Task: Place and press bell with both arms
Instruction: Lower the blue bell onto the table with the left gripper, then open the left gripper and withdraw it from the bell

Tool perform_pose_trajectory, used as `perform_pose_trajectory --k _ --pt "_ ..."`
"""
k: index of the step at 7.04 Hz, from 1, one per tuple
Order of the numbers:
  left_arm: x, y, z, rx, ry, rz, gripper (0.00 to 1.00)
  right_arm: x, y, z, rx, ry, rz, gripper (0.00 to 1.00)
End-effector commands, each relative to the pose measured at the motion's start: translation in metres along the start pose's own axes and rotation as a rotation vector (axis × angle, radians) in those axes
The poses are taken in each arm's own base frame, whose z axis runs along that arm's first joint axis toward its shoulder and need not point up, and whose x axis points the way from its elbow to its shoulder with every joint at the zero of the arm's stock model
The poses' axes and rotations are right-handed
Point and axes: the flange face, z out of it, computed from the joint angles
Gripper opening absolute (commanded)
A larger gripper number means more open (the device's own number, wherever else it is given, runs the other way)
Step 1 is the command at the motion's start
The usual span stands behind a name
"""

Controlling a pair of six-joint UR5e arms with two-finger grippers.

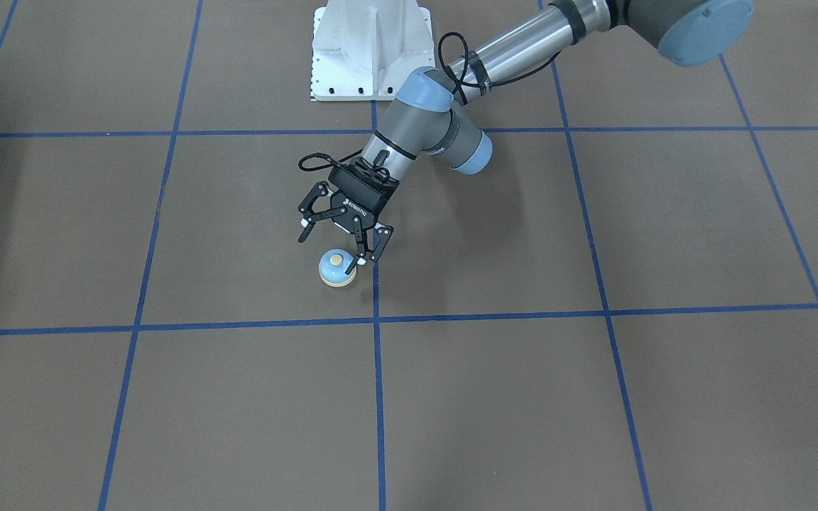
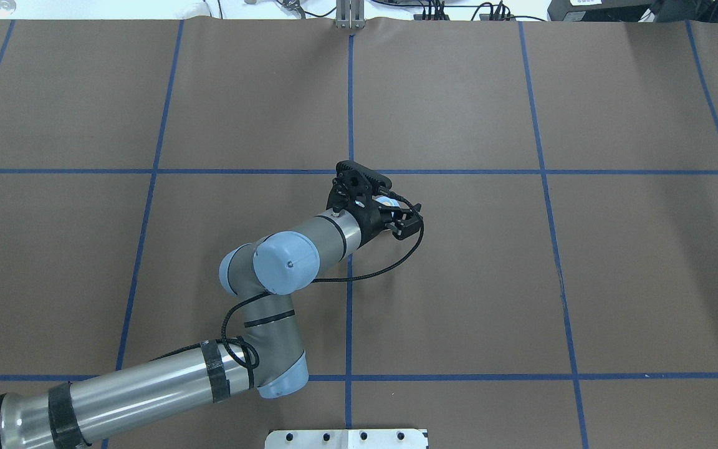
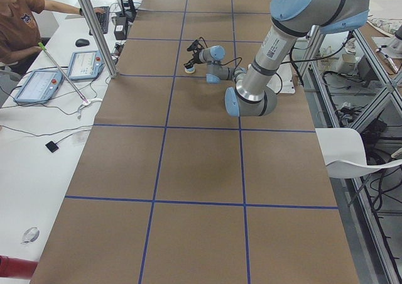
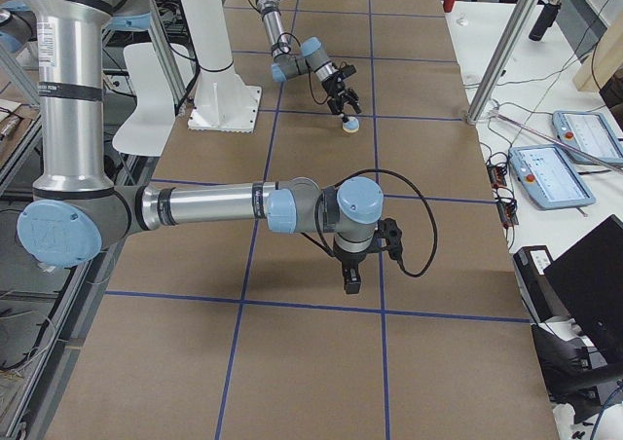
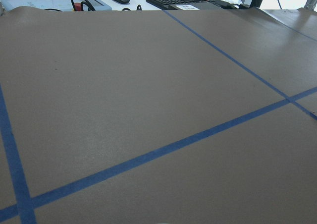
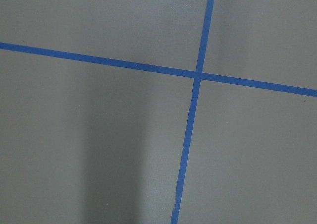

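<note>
The bell (image 1: 336, 268) stands upright on the table (image 1: 593, 397), button up, just to the robot's right of a tape line (image 1: 376, 298). Nothing grips it, which is how it must sit if a finger is to come down on the button. The left gripper (image 1: 336, 247) hangs over it from the robot's side, tilted down, jaws spread wide and holding nothing. That spread, I judge, is there to clear the dome: the placing looks done, the press not.

The bell lies a little beyond that gripper's fingertips, toward the operators' side and below them, rather than squarely between the fingers. One fingertip (image 1: 366, 258) is right at the bell's rim on the robot's left (touching or just off, I cannot tell). The other is well apart, up and to the robot's right. In the overhead view only a sliver of blue shows past the wrist.

The right gripper (image 4: 350, 284) points down at bare table well apart from the bell. It shows only in the side view, so I cannot tell whether it is spread or clamped. There it seems to wait its turn (the task wants both arms), and it would need to travel some way to reach the button.
</note>
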Motion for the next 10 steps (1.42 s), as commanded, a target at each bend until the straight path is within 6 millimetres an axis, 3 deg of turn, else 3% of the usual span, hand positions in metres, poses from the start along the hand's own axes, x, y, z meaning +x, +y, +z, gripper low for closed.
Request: perform_pose_trajectory --k 1,2,3,4,5,6,7,9,10 --pt "-0.008 -0.035 -0.009 -0.018 0.003 0.001 1.00 -0.010 -0.009 -0.004 0.039 -0.031 -0.044 1.00" --pt "-0.030 -0.039 -0.008 -0.027 -0.038 0.007 1.00 -0.021 -0.015 -0.004 0.052 -0.042 -0.074 1.00" --pt "-0.067 -0.050 -0.010 -0.072 -0.056 0.010 1.00 -0.046 -0.042 -0.014 0.071 -0.042 -0.093 1.00" --pt "-0.115 -0.066 -0.024 -0.147 -0.078 0.006 1.00 -0.084 -0.071 -0.010 0.064 -0.051 -0.087 1.00" --pt "-0.177 -0.082 -0.053 -0.214 -0.095 -0.015 1.00 -0.124 -0.092 0.000 0.048 -0.066 0.010 1.00" --pt "-0.252 -0.099 -0.087 -0.266 -0.113 -0.050 1.00 -0.177 -0.104 0.008 0.049 -0.096 0.081 1.00" --pt "-0.313 -0.123 -0.119 -0.299 -0.123 -0.079 1.00 -0.226 -0.114 0.017 0.050 -0.124 0.098 1.00" --pt "-0.393 -0.119 -0.170 -0.366 -0.144 -0.060 1.00 -0.319 -0.134 0.038 0.058 -0.096 0.156 1.00" --pt "-0.421 -0.122 -0.197 -0.355 -0.185 -0.079 1.00 -0.363 -0.137 0.054 0.059 -0.081 0.190 1.00"
